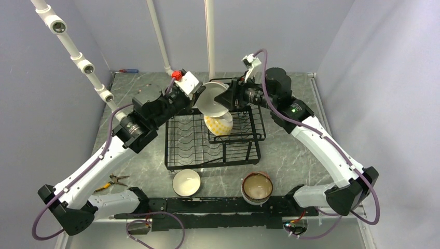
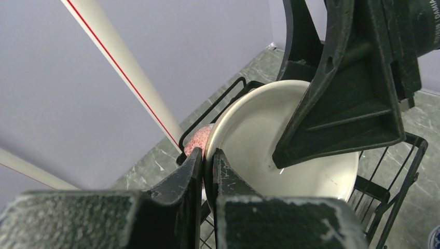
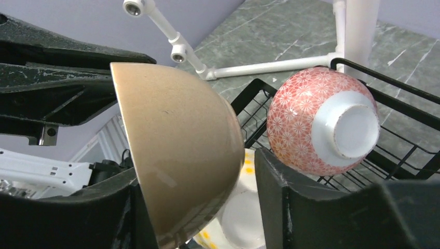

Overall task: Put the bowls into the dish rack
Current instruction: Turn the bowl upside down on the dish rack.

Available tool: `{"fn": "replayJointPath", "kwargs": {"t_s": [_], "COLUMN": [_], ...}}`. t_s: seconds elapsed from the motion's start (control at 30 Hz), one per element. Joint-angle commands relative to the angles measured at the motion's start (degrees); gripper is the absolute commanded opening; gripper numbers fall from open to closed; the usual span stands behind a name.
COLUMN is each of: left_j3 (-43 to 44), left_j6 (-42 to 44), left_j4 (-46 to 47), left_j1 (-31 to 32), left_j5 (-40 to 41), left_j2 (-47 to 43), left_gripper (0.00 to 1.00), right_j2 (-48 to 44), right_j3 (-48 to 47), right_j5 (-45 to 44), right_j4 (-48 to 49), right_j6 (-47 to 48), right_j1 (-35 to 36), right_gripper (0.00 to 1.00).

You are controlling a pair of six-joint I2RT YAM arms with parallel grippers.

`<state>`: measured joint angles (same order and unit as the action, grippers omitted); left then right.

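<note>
Mostly, the pink-patterned bowl (image 3: pixel 306 109) is lost to the overhead camera - the tan bowl (image 3: pixel 181 150), held on edge above the far side of the dish rack (image 1: pixel 187 141), covers it. Only the wrist cameras show it, lying on its side at the rack's far rim with its white foot ring turned outward. Which tier it rests in is hard to tell. The yellow-dotted bowl (image 1: pixel 220 126) leans in the rack's raised basket (image 1: pixel 246 129), its upper part hidden from above by the tan bowl. From the right wrist only slivers of it show between the fingers. Near the rack's front edge, on the table (image 1: pixel 290 155), a pale bowl (image 1: pixel 186 182) sits upright beside a stack of brown-rimmed bowls (image 1: pixel 257 188). How many are in the stack cannot be counted.

The left gripper (image 2: pixel 208 158) is pinched nearly closed on the tan bowl's rim, one finger on the white inside and one on the outer wall, and it carries the bowl clear of the rack. The right gripper (image 1: pixel 230 97) stands with its jaws apart astride the same bowl - one finger reaches into the hollow, the other lies outside the tan wall with a narrow gap showing. Whether the inner finger touches the glaze cannot be made out.
</note>
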<state>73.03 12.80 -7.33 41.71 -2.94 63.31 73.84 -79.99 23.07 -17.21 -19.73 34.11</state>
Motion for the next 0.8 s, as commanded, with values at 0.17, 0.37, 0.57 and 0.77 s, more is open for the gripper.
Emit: {"fn": "replayJointPath", "kwargs": {"t_s": [0.17,0.37,0.57,0.77], "left_j3": [1.55,1.17,2.1,1.79], "left_j6": [-1.81,-3.11,-7.23,-15.27], "left_j4": [9.0,9.17,4.04,-1.99], "left_j1": [0.01,0.03,0.03,0.01], "left_j5": [-1.15,-2.18,-3.89,-6.64], "left_j2": [-1.21,-1.4,-3.11,-6.46], "left_gripper": [0.05,0.24,0.73,0.93], "right_j2": [0.13,-0.58,-2.67,-5.84], "right_j3": [-2.2,-1.92,-1.74,0.43], "right_j5": [-4.95,-8.36,-10.52,-9.56], "right_j4": [1.53,2.38,3.37,6.73], "right_j6": [1.86,2.59,4.61,6.72], "right_j1": [1.28,1.25,1.19,1.25], "right_gripper": [0.12,0.0,0.0,0.0]}}
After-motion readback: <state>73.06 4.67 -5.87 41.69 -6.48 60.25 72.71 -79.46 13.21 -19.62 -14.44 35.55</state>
